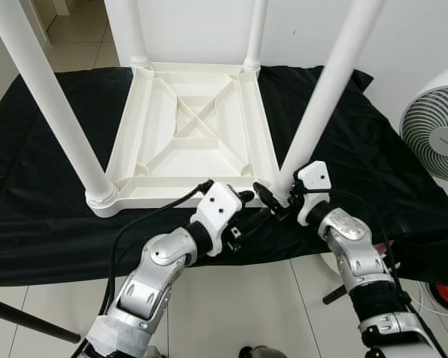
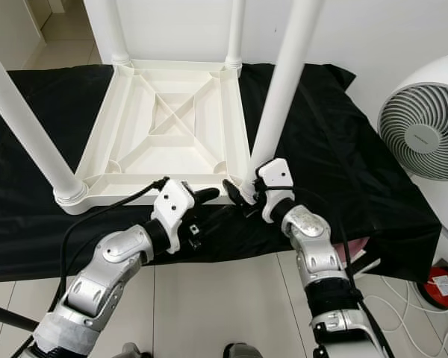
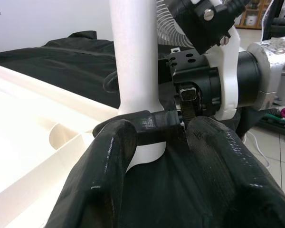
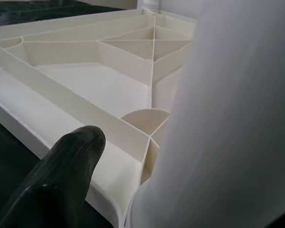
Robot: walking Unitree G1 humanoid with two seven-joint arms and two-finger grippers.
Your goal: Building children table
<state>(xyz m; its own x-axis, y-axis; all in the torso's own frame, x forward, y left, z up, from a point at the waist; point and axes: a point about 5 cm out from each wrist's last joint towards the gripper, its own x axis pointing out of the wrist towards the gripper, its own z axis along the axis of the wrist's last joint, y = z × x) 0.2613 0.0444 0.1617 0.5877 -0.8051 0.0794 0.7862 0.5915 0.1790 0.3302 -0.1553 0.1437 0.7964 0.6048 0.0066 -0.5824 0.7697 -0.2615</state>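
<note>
I see the tabletop [image 1: 190,130] upside down on the black cloth [image 1: 52,224], with four legs standing in its corners. The last leg [image 1: 325,93], at 5 o'clock of the top, is in my right gripper [image 1: 278,198], whose fingers clasp its base. My left gripper [image 1: 246,196] sits just beside, at 9 o'clock of that base, fingers apart and holding nothing. I judge only seating this leg remains, then flipping. A fan [image 1: 435,134] stands at 3 o'clock.

Free room inside tabletop [image 1: 190,127], four upright legs [image 1: 325,93] around.
</note>
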